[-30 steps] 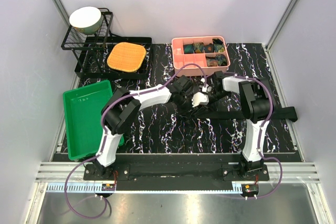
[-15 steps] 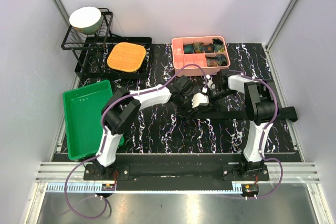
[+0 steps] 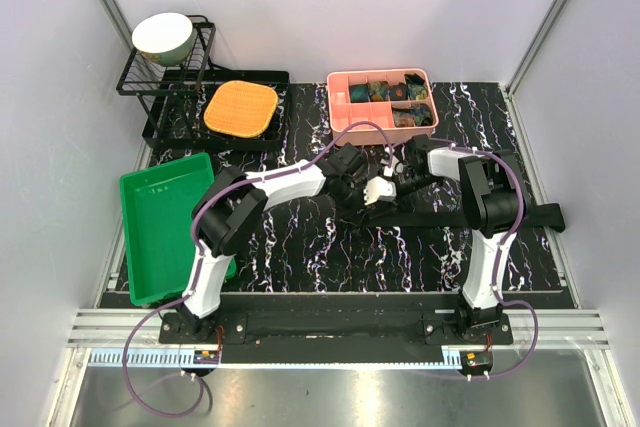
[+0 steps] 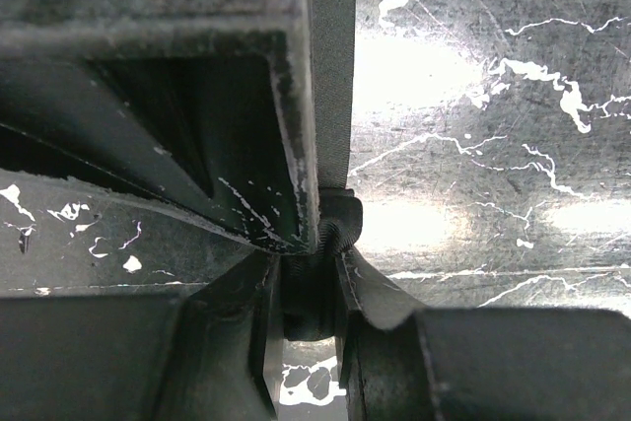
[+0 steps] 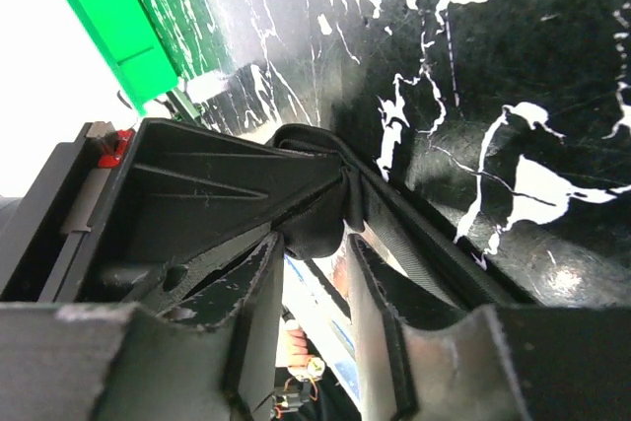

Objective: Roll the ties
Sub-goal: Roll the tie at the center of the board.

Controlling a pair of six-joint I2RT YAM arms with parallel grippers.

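Left claw point(image 4: 311, 273) we find clamped on the rolled end of the black tie point(image 3: 480, 217), the fabric bunched tight between its tips near the middle of the marbled surface point(image 3: 300, 247). Right claw point(image 5: 315, 244) sits just beside it at the same roll, tips a little apart; we cannot tell whether it grips. From the roll the flat length runs rightward across the surface towards its right edge. Farther back, a pink tray point(image 3: 335, 97) holds rolled ties point(image 3: 385, 92); a green bin point(image 3: 130, 217) stands at the left.
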